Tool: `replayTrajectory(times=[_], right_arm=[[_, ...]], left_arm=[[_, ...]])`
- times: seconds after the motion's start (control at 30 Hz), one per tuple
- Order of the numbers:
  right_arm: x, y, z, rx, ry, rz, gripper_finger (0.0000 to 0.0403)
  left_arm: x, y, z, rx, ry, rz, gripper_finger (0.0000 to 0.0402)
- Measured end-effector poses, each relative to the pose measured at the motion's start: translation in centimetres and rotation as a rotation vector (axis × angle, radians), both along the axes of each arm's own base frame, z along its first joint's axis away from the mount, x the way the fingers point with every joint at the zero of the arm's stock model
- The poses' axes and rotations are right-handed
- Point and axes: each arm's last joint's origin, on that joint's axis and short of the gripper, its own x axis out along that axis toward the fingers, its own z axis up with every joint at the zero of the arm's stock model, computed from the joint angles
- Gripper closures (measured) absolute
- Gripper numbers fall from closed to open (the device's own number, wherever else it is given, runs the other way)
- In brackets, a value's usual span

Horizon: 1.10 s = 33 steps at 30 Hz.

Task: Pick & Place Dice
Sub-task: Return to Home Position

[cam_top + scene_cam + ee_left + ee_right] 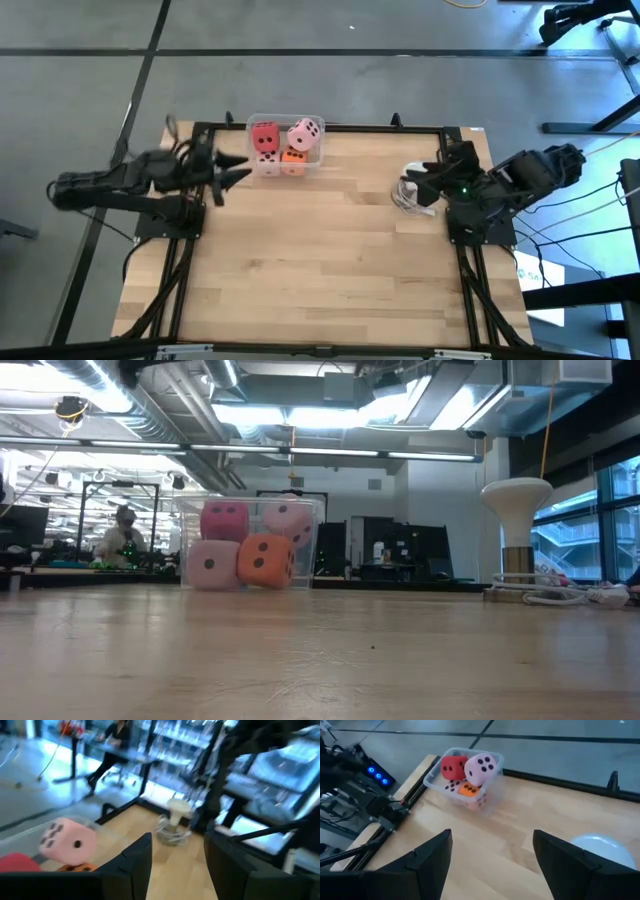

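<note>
Dice (283,150) stacked in tub (284,117), pale pink die (306,133) tilted.

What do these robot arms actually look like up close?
Both are matte black and jointed. The left gripper and right gripper each end in two flat, wedge-shaped dark fingers. A small green light glows on the right arm; black cables trail off it.

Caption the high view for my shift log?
Dice piled in the clear tub at the table's far edge; left gripper open beside it, right gripper open at the right side.
</note>
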Motion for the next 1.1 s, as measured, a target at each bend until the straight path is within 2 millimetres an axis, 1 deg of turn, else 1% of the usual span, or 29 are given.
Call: replayTrajectory(times=[0.1, 0.23, 0.33, 0.4, 0.57, 0.8, 0.87, 0.93, 1.03, 1.1], right_arm=[[0.0, -0.3, -0.1, -0.011, -0.017, 0.02, 0.0127], [-0.6, -0.9, -0.8, -0.006, -0.028, 0.014, 0.0127], [-1.6, -1.6, -1.7, 0.024, -0.044, -0.019, 0.0127], [-2.1, -1.8, -2.1, 0.052, -0.072, -0.035, 0.0127], [-2.5, -2.0, -2.5, 0.056, -0.1, -0.004, 0.0127], [-2.5, -2.0, -2.3, 0.027, -0.104, 0.027, 0.0127], [-2.5, -2.0, -2.3, 0.027, -0.103, 0.027, 0.0127], [-2.5, -2.0, -2.3, 0.027, -0.104, 0.028, 0.0127], [-2.5, -2.0, -2.3, 0.038, -0.114, 0.022, 0.0127], [-2.4, -1.9, -2.2, 0.048, -0.127, 0.024, 0.0127]], left_arm=[[-0.2, -1.5, -2.2, 0.021, -0.023, 0.006, 0.0248], [-0.2, -3.0, -4.4, 0.119, 0.077, 0.018, 0.0269], [-0.2, -3.9, -5.1, 0.192, 0.107, -0.038, 0.028], [-0.3, -4.1, -5.8, 0.224, 0.133, -0.03, 0.0286], [-1.1, -3.7, -6.6, 0.23, 0.108, -0.055, 0.0292], [-3.1, -1.8, -7.5, 0.211, 0.177, 0.042, 0.0293], [-3.5, -1.4, -7.8, 0.194, 0.161, 0.054, 0.0295], [-3.8, -1.2, -8.7, 0.176, 0.13, 0.05, 0.0298], [-3.7, -1.1, -10.8, 0.159, 0.082, 0.043, 0.0303], [-3.8, -1.1, -11.7, 0.151, 0.054, 0.04, 0.0305]])
